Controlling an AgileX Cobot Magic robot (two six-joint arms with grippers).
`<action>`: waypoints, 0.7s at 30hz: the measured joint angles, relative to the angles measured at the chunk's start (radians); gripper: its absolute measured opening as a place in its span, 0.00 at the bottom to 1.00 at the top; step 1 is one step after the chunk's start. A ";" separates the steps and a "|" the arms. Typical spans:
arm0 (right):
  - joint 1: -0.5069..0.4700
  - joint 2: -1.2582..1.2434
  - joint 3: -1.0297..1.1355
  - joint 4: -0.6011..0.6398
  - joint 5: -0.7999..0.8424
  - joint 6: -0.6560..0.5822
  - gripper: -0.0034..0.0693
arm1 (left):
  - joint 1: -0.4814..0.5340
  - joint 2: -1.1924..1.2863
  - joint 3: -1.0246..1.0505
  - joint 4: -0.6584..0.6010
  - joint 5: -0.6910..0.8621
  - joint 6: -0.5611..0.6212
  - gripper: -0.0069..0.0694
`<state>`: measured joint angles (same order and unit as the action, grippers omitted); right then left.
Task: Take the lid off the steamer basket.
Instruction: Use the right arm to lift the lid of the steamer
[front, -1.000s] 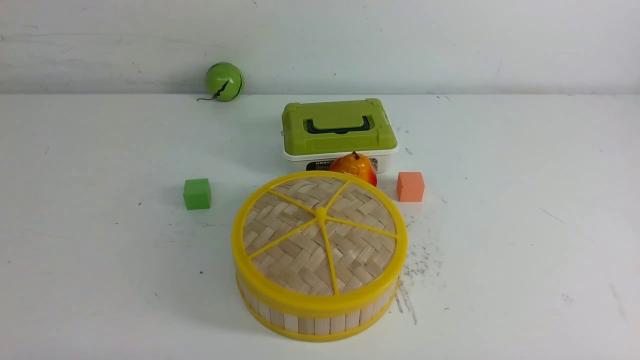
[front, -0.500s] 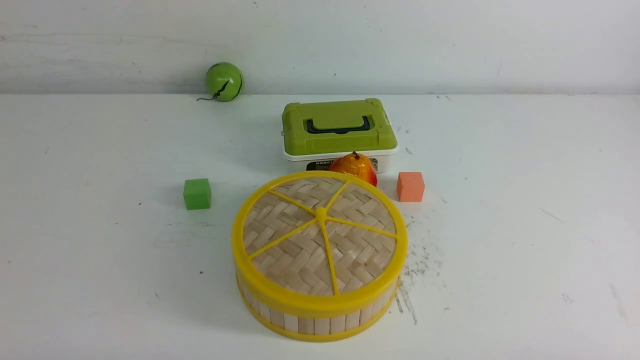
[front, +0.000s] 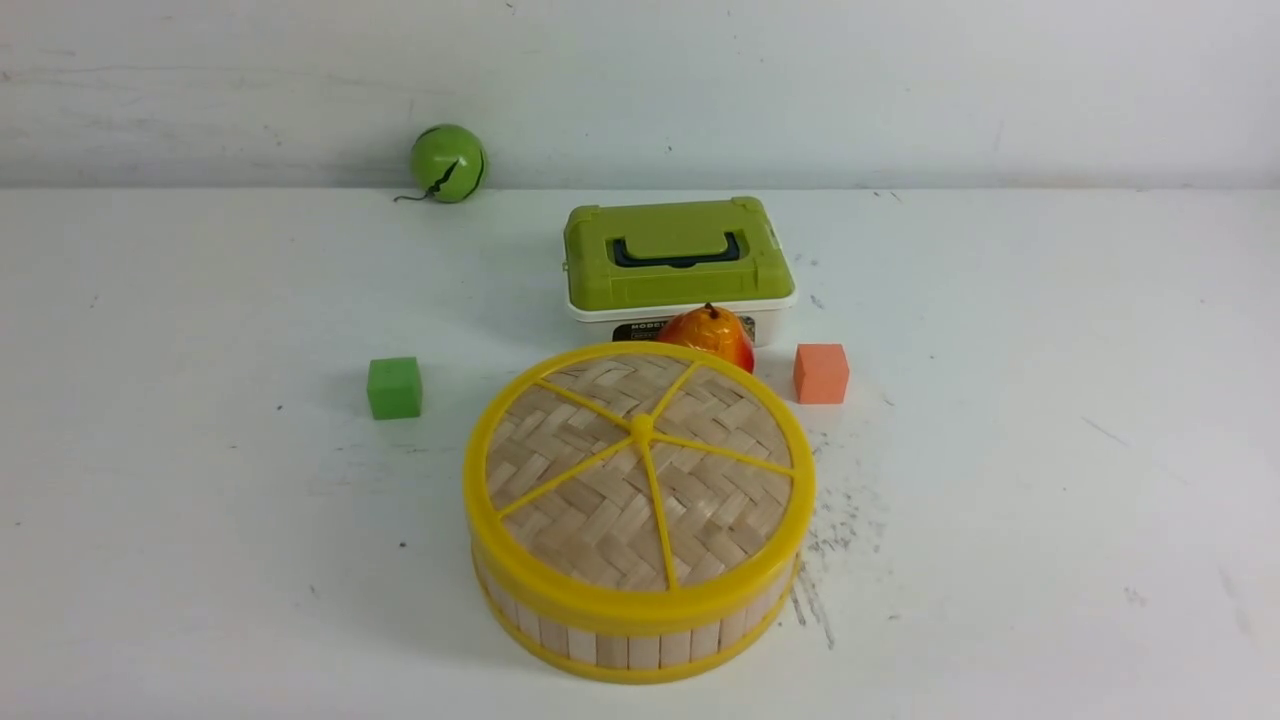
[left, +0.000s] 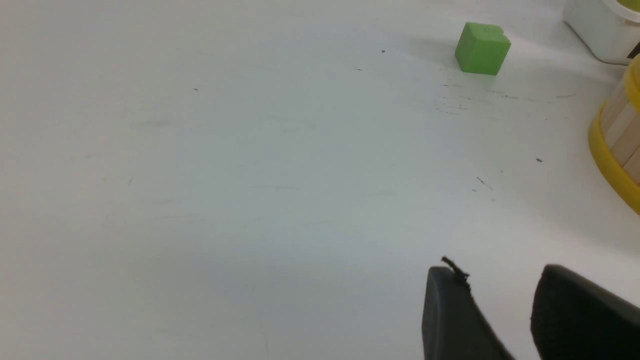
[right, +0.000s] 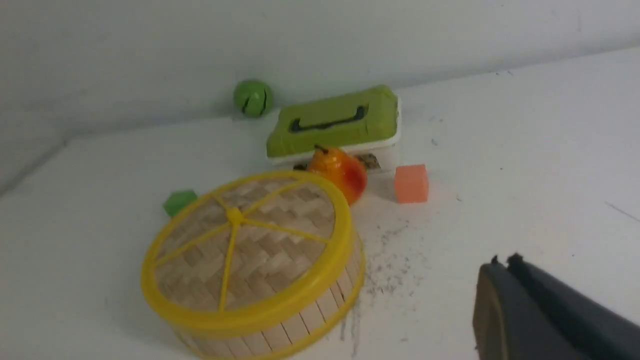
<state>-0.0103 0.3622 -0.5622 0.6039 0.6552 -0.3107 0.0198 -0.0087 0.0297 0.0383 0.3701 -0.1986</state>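
Front view shows neither arm. The lid sits on the steamer basket at the near middle of the worktop. Its far rim hides the lower part of an orange-red fruit, which covers part of the box label. Left wrist view cuts the basket to a sliver. The left hand hangs above bare worktop, moderately parted, holding nothing. The right hand is closed and empty, well apart from the basket.
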 joint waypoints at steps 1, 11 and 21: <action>0.000 0.029 -0.034 -0.008 0.016 -0.004 0.02 | 0.000 0.000 0.000 0.000 0.000 0.000 0.40; 0.063 0.646 -0.660 -0.162 0.575 -0.087 0.03 | 0.000 0.000 0.000 0.000 0.000 0.000 0.40; 0.446 1.127 -0.981 -0.451 0.592 0.028 0.04 | 0.000 0.000 0.000 0.000 0.000 0.000 0.40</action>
<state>0.4353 1.4892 -1.5435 0.1526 1.2475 -0.2825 0.0198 -0.0087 0.0297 0.0383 0.3701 -0.1986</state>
